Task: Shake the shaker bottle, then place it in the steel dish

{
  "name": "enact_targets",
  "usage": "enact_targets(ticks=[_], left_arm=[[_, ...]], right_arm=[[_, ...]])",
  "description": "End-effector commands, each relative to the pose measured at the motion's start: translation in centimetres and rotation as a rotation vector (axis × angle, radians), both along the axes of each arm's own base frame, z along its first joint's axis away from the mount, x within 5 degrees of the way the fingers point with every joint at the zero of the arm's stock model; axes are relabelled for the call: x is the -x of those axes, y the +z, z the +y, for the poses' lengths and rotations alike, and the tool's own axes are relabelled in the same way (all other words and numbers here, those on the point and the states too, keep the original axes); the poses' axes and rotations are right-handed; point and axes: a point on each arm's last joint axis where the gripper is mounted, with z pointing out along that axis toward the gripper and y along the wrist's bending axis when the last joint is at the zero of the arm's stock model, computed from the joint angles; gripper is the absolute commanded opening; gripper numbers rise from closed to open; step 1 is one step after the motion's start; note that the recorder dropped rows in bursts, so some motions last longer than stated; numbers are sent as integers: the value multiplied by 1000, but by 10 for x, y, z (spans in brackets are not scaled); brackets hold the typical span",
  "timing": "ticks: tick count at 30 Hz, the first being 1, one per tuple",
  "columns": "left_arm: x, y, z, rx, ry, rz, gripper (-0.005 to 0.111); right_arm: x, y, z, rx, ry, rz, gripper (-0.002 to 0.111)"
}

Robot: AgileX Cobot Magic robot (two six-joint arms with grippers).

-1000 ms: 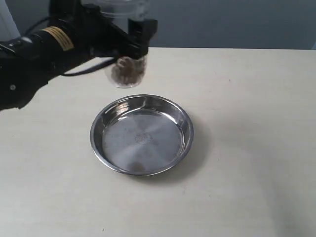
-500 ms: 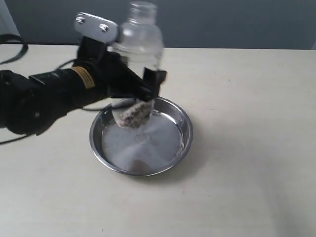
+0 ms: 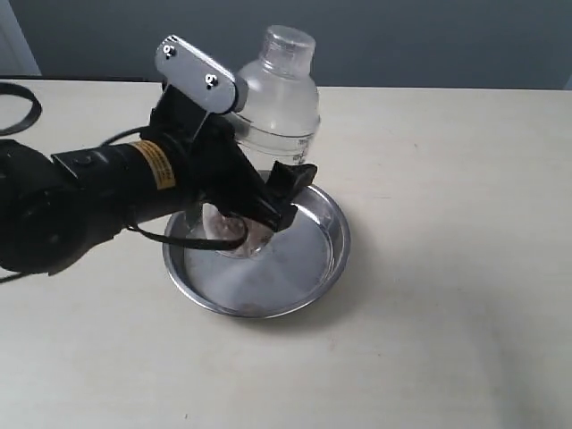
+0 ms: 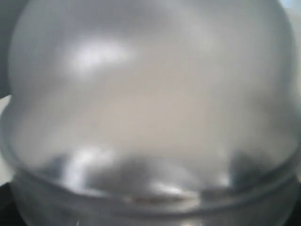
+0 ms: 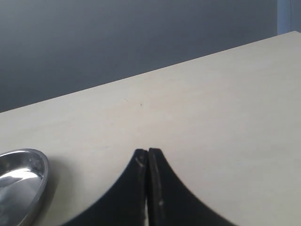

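Above beige table (image 3: 447,313), left gripper (image 3: 262,208) angles down clamping shaker bottle (image 3: 279,107).

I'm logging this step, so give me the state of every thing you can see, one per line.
shaker bottle: capped, leaning, gripped, base down over the dish; contact with the dish floor unclear.
steel dish: right way up, empty unless the bottle's base is resting in it.
left hand: shut on the bottle's middle.
right hand: shut, empty.
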Motion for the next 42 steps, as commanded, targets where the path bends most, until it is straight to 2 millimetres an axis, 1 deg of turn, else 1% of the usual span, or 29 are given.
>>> enact_targets(ticks=[1,2,4,5,6,7,8,9,10,11,14,15,16,17,21,22,23,26,27,28,32,33,34,36,37,38,39,40,42], left_arm=[[10,3,-7,-72,-112,-56,0],[6,5,-1,2,-43,-74,0],[-17,-2,35,255,351,56,0],[-18,-7,34,219,325,71,0],[-15,-1,26,170,218,28,0],[-12,20,18,192,144,-36,0],[4,74,7,185,-24,-243,0],[16,112,5,191,-84,-378,0],[16,112,7,210,-64,-357,0],[12,98,7,220,-30,-282,0],[-7,13,3,151,56,-17,0],[-11,-1,3,181,94,37,0],[-12,-2,0,210,96,43,0],[-10,6,-2,233,74,7,0],[5,86,-8,268,-81,-283,0],[5,87,-8,266,-80,-280,0],[4,75,-8,240,-68,-227,0],[-6,8,-13,142,-30,-21,0],[-8,-1,-13,143,-18,0,0],[-8,-2,-14,148,-24,-9,0],[9,65,-17,225,-138,-261,0],[11,71,-16,233,-141,-280,0],[10,65,-14,234,-119,-249,0],[4,28,-15,191,-80,-127,0],[-1,-1,-16,170,-42,-35,0],[-4,-13,-16,163,-22,3,0],[-5,-18,-17,158,-17,17,0],[-5,-10,-18,190,-22,1,0],[2,22,-23,245,-84,-106,0]], right_arm=[[0,1,-1,6,-6,-14,-1],[0,1,-1,6,-6,-14,-1],[0,1,-1,6,-6,-14,-1],[0,1,-1,6,-6,-14,-1],[0,1,-1,6,-6,-14,-1],[0,1,-1,6,-6,-14,-1],[0,1,-1,6,-6,-14,-1],[0,1,-1,6,-6,-14,-1],[0,1,-1,6,-6,-14,-1],[0,1,-1,6,-6,-14,-1],[0,1,-1,6,-6,-14,-1],[0,1,-1,6,-6,-14,-1],[0,1,-1,6,-6,-14,-1],[0,1,-1,6,-6,-14,-1],[0,1,-1,6,-6,-14,-1],[0,1,-1,6,-6,-14,-1],[0,1,-1,6,-6,-14,-1],[0,1,-1,6,-6,-14,-1],[0,1,-1,6,-6,-14,-1],[0,1,-1,6,-6,-14,-1],[0,1,-1,6,-6,-14,-1],[0,1,-1,6,-6,-14,-1],[0,1,-1,6,-6,-14,-1],[0,1,-1,6,-6,-14,-1],[0,1,-1,6,-6,-14,-1],[0,1,-1,6,-6,-14,-1],[0,1,-1,6,-6,-14,-1],[0,1,-1,6,-6,-14,-1],[0,1,-1,6,-6,-14,-1]])
